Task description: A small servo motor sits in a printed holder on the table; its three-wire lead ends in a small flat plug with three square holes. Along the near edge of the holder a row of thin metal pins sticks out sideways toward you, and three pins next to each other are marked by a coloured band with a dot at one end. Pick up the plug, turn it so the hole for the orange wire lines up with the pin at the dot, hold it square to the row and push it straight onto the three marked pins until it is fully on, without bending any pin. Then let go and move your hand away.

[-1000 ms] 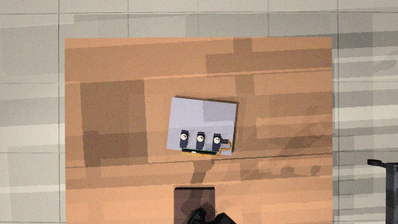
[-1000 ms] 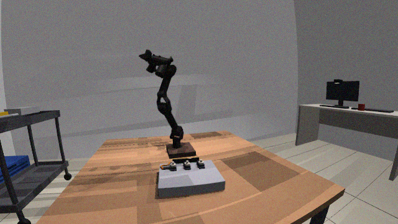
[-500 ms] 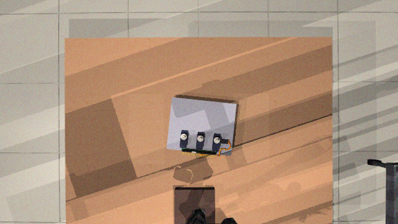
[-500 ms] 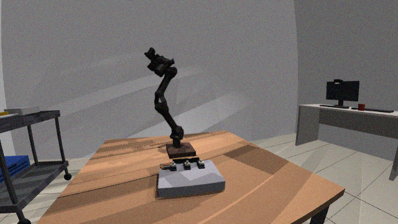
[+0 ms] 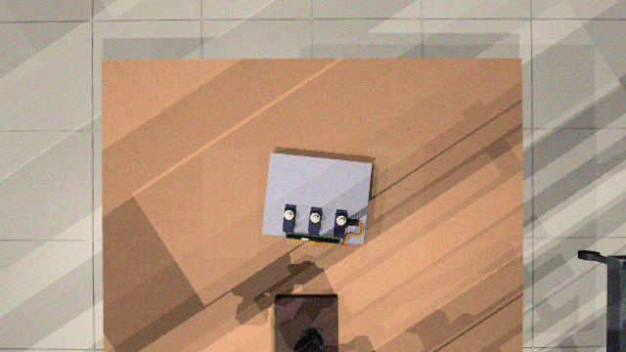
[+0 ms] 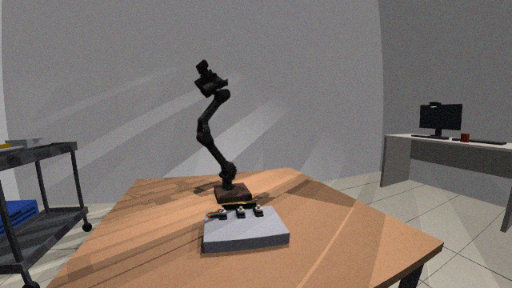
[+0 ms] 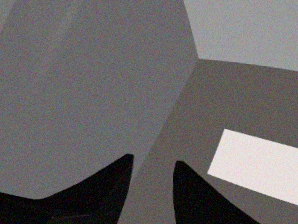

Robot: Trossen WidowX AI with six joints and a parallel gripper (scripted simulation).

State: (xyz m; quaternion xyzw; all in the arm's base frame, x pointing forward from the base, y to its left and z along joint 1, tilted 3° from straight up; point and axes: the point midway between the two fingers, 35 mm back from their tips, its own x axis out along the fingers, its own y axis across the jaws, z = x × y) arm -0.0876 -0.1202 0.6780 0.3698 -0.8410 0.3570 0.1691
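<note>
My gripper (image 7: pixel 154 164) is partly open and empty, its black fingertips apart in the wrist view. It is held high above the robot's base in the exterior view, far from the holder. The grey holder (image 5: pixel 318 183) (image 6: pixel 246 234) carries three dark servos; the right one in the top view, a servo (image 5: pixel 340 222) (image 6: pixel 222 214), has an orange lead (image 5: pixel 362 229) (image 6: pixel 210 214) that curves to the near edge. The gold pin row (image 5: pixel 295 242) runs along that edge, with a small white mark (image 5: pixel 305 239) above it. The plug and the coloured band cannot be made out.
The wooden table (image 5: pixel 196 122) (image 6: pixel 320 240) bears the holder in front of the arm's dark base (image 5: pixel 305 313) (image 6: pixel 233 194). A wheeled cart (image 6: pixel 44 226) stands beside the table. A desk (image 6: pixel 444 154) with a monitor stands farther off. Striped shadows cross the table. The wrist view shows walls and a bright panel (image 7: pixel 257 165).
</note>
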